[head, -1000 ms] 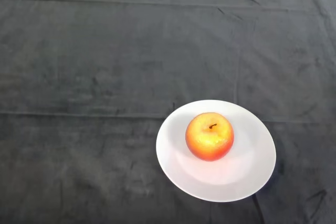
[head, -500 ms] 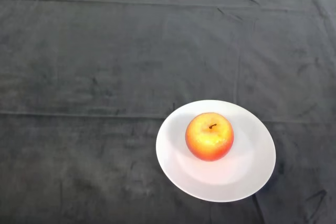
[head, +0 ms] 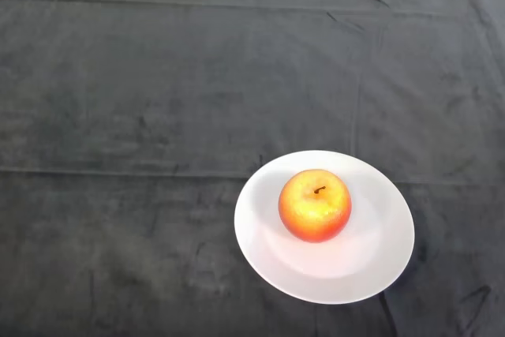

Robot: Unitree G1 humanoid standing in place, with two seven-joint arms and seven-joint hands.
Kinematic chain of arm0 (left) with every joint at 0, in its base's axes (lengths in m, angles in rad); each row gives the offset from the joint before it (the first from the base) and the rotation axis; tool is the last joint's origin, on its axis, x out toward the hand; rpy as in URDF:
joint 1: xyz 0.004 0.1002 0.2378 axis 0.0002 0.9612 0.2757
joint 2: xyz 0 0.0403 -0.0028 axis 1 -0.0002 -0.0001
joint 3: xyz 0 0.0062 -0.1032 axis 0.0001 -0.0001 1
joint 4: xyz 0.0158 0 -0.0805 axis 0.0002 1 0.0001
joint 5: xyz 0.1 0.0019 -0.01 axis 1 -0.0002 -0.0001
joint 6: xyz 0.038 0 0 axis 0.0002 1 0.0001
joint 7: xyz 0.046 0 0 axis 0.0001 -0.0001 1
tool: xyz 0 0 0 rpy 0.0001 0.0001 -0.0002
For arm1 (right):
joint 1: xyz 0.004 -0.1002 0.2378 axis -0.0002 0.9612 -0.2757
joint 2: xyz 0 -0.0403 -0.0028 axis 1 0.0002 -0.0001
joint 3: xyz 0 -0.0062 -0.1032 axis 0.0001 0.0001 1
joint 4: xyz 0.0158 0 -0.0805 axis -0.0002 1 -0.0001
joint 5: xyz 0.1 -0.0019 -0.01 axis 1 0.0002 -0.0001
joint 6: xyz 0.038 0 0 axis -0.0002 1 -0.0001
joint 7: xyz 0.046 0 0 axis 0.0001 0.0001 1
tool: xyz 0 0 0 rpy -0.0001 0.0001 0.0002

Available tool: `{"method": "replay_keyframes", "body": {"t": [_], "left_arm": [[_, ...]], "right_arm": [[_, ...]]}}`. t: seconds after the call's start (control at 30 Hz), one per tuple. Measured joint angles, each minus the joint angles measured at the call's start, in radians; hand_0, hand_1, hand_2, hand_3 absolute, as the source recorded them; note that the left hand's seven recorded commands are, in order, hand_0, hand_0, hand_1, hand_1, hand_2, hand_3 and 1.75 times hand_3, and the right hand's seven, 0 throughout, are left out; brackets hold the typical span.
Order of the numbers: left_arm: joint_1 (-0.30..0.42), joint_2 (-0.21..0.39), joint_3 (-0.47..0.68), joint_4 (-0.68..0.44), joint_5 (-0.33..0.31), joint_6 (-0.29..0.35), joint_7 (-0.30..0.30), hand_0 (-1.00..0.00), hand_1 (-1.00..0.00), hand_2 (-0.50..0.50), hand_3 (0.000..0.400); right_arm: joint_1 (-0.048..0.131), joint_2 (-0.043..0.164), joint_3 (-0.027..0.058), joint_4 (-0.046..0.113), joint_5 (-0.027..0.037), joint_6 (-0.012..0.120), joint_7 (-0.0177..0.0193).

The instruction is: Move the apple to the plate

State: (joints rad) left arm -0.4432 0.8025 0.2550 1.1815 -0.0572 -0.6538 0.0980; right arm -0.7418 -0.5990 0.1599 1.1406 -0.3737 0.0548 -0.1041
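Apple (head: pixel 315 205) sits upright on white plate (head: pixel 371 258), slightly left of plate centre, stem up. Plate near table's front edge, right of middle, rim close to lower frame edge. Dark cloth (head: pixel 158 100) wrinkled, wide open stretch left and beyond plate to far edge. Apple red-orange, yellow patch on top, short brown stem.

I count: apple (head: pixel 315 205) 1 | plate (head: pixel 371 266) 1 | dark cloth (head: pixel 158 116) over my table 1
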Motion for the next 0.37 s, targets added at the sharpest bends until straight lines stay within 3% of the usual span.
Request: {"method": "replay_keyframes", "body": {"t": [0.37], "left_arm": [[0.0,0.0,0.001,0.0,0.0,0.001,0.0,0.0,0.0,0.0,0.0]], "right_arm": [[0.0,0.0,0.0,0.0,0.0,0.0,0.0]]}}
